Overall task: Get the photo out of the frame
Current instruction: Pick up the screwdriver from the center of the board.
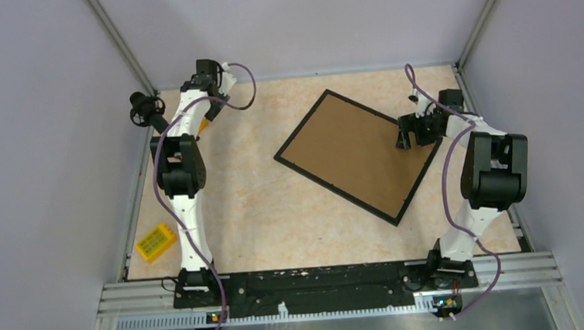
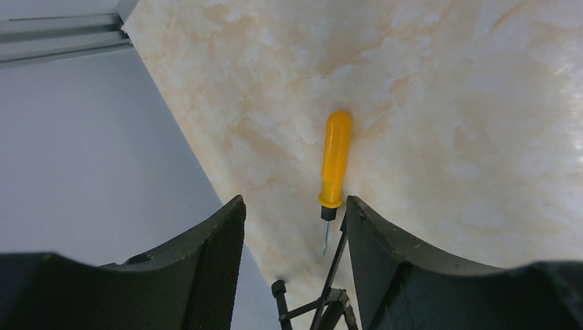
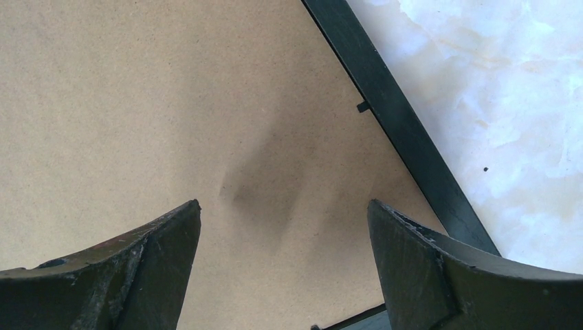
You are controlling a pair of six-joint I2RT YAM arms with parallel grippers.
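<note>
tabletop [image 1: 261, 214] carries frame [image 1: 350, 157] askew; right claw [image 3: 283, 206] apart over its edge, left claw [image 2: 295, 201] apart

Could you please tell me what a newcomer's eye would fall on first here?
The big black-edged frame lies brown back up, askew, right of centre on the table, with the open right gripper above its right end. At the far left, the left gripper hangs open above an orange screwdriver; a yellow box sits by the near left edge.
</note>
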